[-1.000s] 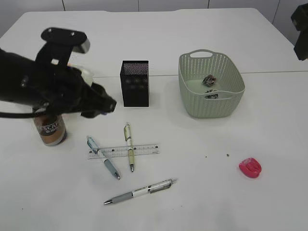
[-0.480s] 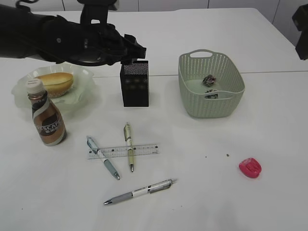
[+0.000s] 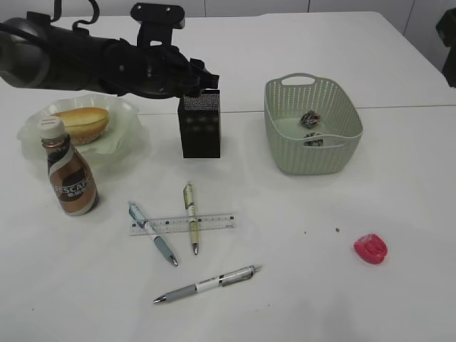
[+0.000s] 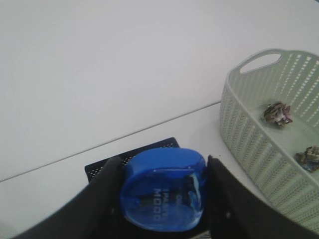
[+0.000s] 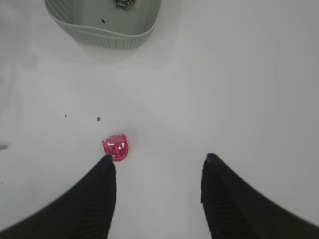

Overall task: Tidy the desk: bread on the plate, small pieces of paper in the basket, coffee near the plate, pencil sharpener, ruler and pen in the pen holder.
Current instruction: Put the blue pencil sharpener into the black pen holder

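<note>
My left gripper (image 4: 162,186) is shut on a blue pencil sharpener (image 4: 162,191), held just above the black mesh pen holder (image 4: 99,169) (image 3: 199,125). A red pencil sharpener (image 3: 370,249) (image 5: 116,147) lies at the right front, just ahead of my open right gripper (image 5: 158,167), which hangs above it. Bread (image 3: 82,122) rests on the pale plate (image 3: 32,139), and the coffee bottle (image 3: 70,178) stands beside it. A clear ruler (image 3: 214,221) lies under two pens (image 3: 153,233) (image 3: 191,216); a third pen (image 3: 206,283) lies nearer the front. Crumpled paper (image 3: 310,118) sits in the green basket (image 3: 312,153).
The left arm (image 3: 85,57) stretches across the back left, above the plate. Two dark specks (image 3: 336,229) lie on the white table between the basket and the red sharpener.
The left arm has lifted away from the coffee bottle and plate and swung right and back, and its gripper now hangs over the pen holder. The right gripper has not moved.
</note>
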Action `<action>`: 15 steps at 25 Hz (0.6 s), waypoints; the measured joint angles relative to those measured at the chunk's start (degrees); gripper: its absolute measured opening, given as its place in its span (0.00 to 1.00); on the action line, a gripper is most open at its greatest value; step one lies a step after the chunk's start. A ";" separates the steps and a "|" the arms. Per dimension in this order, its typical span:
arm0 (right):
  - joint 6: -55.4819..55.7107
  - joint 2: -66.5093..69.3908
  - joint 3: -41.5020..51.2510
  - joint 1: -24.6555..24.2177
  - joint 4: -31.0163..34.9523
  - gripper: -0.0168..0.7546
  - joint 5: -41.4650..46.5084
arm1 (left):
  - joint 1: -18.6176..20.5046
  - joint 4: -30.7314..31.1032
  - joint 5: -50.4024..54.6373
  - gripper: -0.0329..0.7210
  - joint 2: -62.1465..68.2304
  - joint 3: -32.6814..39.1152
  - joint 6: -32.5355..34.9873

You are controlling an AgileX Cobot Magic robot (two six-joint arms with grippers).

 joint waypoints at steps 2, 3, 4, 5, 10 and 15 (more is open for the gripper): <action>0.00 0.00 0.00 0.00 -0.10 0.55 0.00 | 0.45 0.00 0.11 0.49 1.24 -0.51 0.00; 0.00 0.00 0.00 0.00 -0.10 0.55 0.00 | 0.56 0.00 0.03 0.49 1.89 -0.87 0.00; 0.00 0.00 0.00 0.00 -0.12 0.55 0.00 | 0.70 0.00 0.03 0.49 2.35 -1.12 0.00; 0.00 0.00 0.00 0.00 -0.23 0.55 0.00 | 0.70 0.00 0.13 0.49 2.84 -1.23 0.01; 0.00 0.00 0.00 0.00 -0.68 0.55 0.00 | 0.70 0.00 0.16 0.49 3.65 -2.28 0.01; -0.03 0.00 0.00 0.00 -0.70 0.55 0.00 | 0.70 0.10 -0.34 0.51 3.65 -2.64 0.01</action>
